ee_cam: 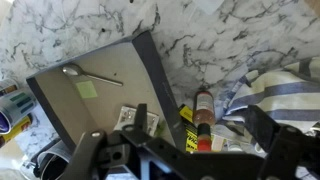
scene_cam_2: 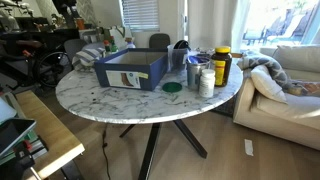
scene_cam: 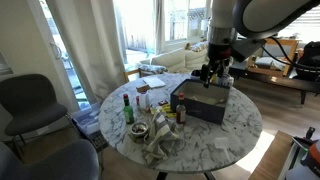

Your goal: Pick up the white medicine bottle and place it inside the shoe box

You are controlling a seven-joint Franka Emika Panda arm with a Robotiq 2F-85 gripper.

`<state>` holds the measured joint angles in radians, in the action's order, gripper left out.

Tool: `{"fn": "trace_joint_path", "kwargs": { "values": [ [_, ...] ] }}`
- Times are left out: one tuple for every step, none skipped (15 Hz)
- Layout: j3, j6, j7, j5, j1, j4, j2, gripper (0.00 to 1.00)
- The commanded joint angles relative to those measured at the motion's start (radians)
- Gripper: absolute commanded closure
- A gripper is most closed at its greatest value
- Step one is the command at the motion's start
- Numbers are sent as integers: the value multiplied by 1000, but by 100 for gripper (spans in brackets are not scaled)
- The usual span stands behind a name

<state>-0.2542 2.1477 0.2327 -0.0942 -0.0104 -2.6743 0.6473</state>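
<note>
1. In the wrist view, the gripper (ee_cam: 172,130) sat nearest the camera. Its fingers (ee_cam: 85,160) stood wide apart and held nothing.
2. Just beyond them lay the shoe box (ee_cam: 115,60), open at the top. On its grey floor were a spoon (ee_cam: 85,73) and a small yellow-green note (ee_cam: 88,90). No bottle was in it.
3. In an exterior view, the gripper (scene_cam: 210,75) hung above the shoe box (scene_cam: 205,103).
4. In an exterior view, the white medicine bottle (scene_cam_2: 206,80) stood outside the box on the marble worktop (scene_cam_2: 120,105), near its front edge. It was upright with its cap up and its long axis vertical.
5. A green lid (scene_cam_2: 172,88) lay between the bottle and the shoe box (scene_cam_2: 130,72).
6. A yellow-capped jar (scene_cam_2: 221,65) stood just behind the bottle.
</note>
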Motion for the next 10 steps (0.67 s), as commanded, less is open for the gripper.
{"fn": "trace_joint_path", "kwargs": {
  "values": [
    [19,-4,11,-14,-20,2,-4,0],
    [19,-4,11,-14,-20,2,-4,0],
    [19,-4,11,-14,-20,2,-4,0],
    [19,-4,11,-14,-20,2,-4,0],
    [19,-4,11,-14,-20,2,-4,0],
    [19,-4,11,-14,-20,2,-4,0],
    [21,2,11,-12,-24,-13,22,0],
    [42,9,15,0,-21,-39,70,0],
    [58,6,3,0,-20,-56,100,0],
    [85,15,-14,-15,-6,-95,161,0]
  ]
}}
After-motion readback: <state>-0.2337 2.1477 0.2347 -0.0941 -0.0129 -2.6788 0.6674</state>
